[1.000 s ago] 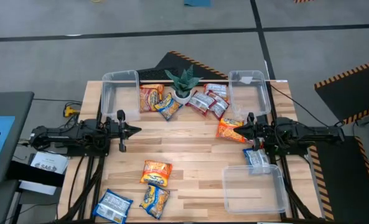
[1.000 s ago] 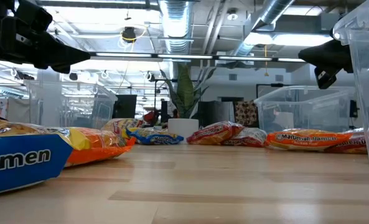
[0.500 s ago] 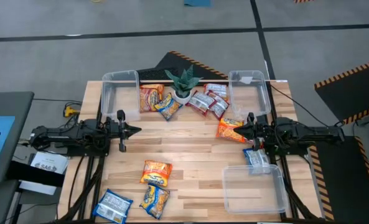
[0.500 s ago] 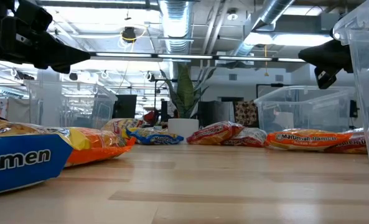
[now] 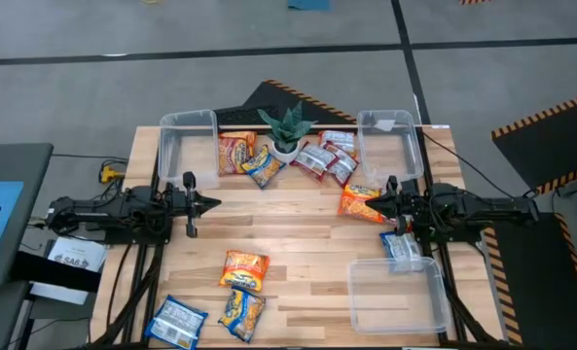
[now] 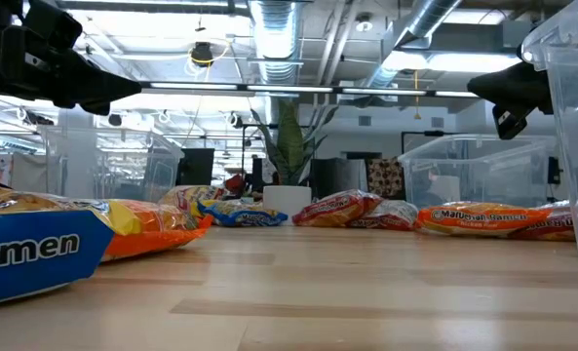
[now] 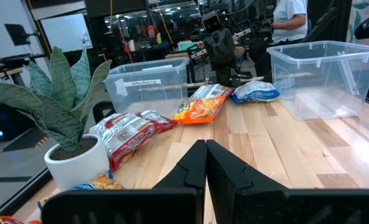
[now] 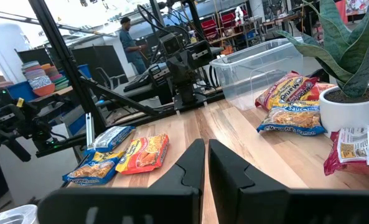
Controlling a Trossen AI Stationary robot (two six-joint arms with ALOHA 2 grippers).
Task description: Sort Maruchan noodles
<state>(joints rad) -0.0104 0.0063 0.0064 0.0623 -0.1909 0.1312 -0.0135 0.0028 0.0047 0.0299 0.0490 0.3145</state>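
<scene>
- Maruchan noodles lie in several groups on the wooden bench (image 5: 298,228): an orange packet (image 5: 244,269), a yellow-and-blue packet (image 5: 241,311) and a blue-and-white packet (image 5: 177,320) sit near the front left corner.
- A second cluster lies at the back of the bench on either side of the potted plant (image 5: 286,130): an orange-red packet (image 5: 234,153) and a yellow-and-blue one (image 5: 263,166) to its left, and red-and-white packets (image 5: 327,157) to its right.
- Another orange packet (image 5: 359,203) lies just beside the tip of the right pincer (image 5: 379,203), and a blue-and-white packet (image 5: 402,249) lies under the right arm, touching the front bin.
- Three clear bins stand on the bench: one at the back left (image 5: 165,146), one at the back right (image 5: 413,146) and one at the front right (image 5: 395,299); none holds a packet.
- The left pincer (image 5: 213,203) hovers over the left side of the bench, its fingers (image 7: 193,171) pressed together and gripping nothing.
- The right pincer points toward the centre from the right side, its fingers (image 8: 195,167) likewise pressed together and empty.
</scene>
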